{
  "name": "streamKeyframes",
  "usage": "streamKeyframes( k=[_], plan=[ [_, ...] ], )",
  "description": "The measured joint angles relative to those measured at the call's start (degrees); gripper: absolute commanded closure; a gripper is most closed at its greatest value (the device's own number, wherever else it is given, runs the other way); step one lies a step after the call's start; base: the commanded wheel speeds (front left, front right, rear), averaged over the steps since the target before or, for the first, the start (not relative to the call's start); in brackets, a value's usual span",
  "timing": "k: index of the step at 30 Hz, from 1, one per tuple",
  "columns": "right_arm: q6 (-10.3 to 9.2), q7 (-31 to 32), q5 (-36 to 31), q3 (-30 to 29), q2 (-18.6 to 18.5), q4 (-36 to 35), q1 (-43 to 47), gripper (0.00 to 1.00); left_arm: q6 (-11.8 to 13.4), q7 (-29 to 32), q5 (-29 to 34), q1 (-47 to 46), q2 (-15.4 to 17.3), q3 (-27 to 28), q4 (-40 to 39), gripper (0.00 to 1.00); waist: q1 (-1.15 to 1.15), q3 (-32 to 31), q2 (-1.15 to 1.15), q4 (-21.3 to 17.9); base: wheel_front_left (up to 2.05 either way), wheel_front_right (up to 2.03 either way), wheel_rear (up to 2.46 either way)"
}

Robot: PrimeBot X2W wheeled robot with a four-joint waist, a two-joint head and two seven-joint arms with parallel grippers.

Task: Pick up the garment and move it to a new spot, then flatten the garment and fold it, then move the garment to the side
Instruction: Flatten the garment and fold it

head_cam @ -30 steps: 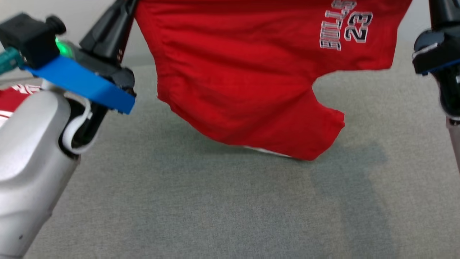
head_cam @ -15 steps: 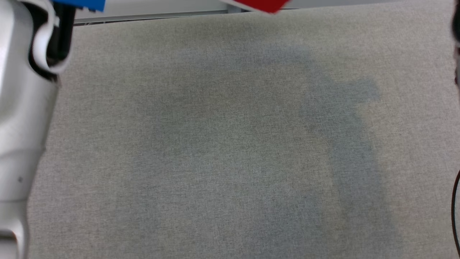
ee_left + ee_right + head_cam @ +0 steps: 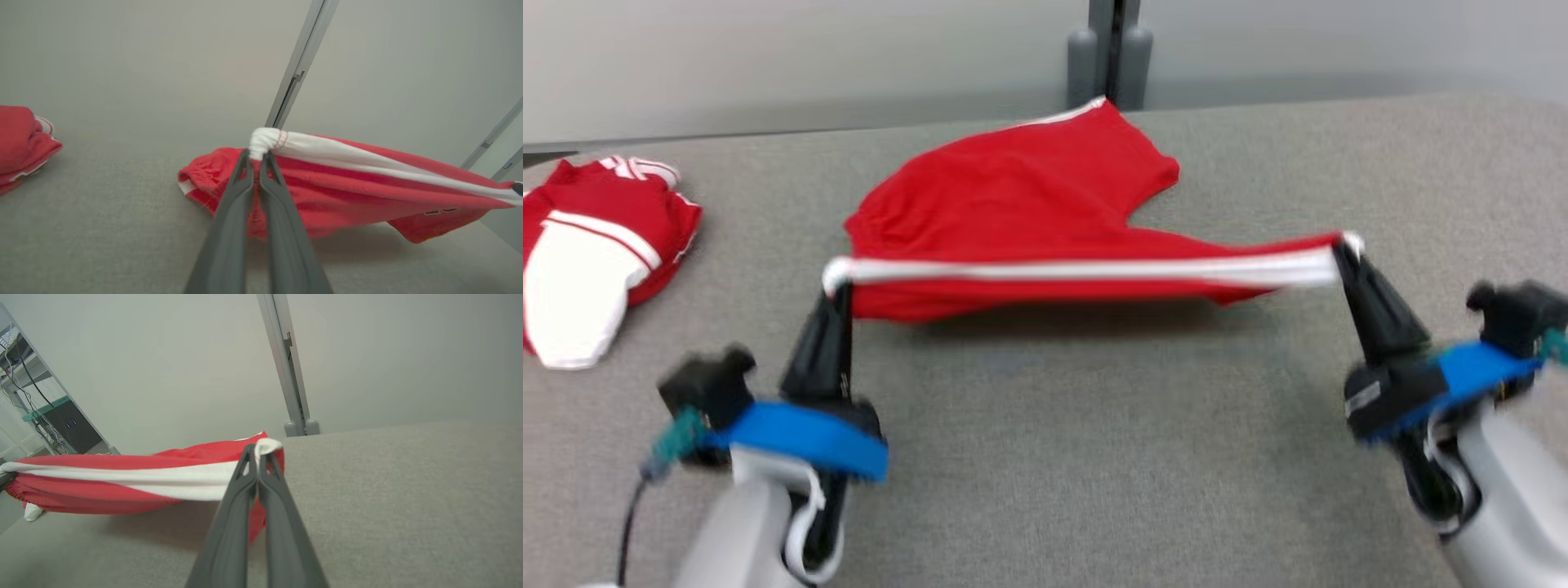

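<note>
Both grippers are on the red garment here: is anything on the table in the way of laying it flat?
Nothing visible does. The left gripper and right gripper are shut on the ends of the red garment's white waistband. A second red-and-white garment lies on the table far to the left, apart from it.

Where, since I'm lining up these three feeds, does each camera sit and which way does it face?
Head view: on the head, facing forward and down at the table; left gripper and right gripper show, pinching the red garment.
Left wrist view: on that wrist, facing along its fingers to the white waistband.
Right wrist view: likewise, at the band's other end.
Shared: the waistband.
</note>
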Motion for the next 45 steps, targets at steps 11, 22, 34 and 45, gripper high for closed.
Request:
streamKeyframes(
  k=[11,22,34,45],
  plan=[
    [0.01,0.0,-0.44,-6.19,3.11,-7.08,28.09,1.0,-0.08,0.03,0.32,24.61,-5.45,2.35,-5.68,1.0,-0.02,-10.03,0.0,1.04,0.0,0.0,0.0],
    [0.05,0.07,-0.62,-9.65,2.33,-13.03,32.93,1.0,-0.08,0.08,1.16,31.54,-6.82,2.46,-11.35,1.0,-0.01,-11.01,0.0,0.92,0.0,0.0,0.0],
    [-0.09,5.31,-2.94,-4.21,2.03,-4.35,3.04,1.0,0.03,-0.02,0.21,12.32,-8.92,1.93,-7.75,1.0,0.02,-1.85,0.0,4.07,0.0,0.0,0.0],
    [-0.09,7.86,-7.43,1.49,1.6,10.87,-18.02,1.0,0.03,-0.03,-3.01,0.07,-9.37,-1.89,-0.68,1.0,0.02,7.63,0.0,10.13,0.0,0.0,0.0]
  ],
)
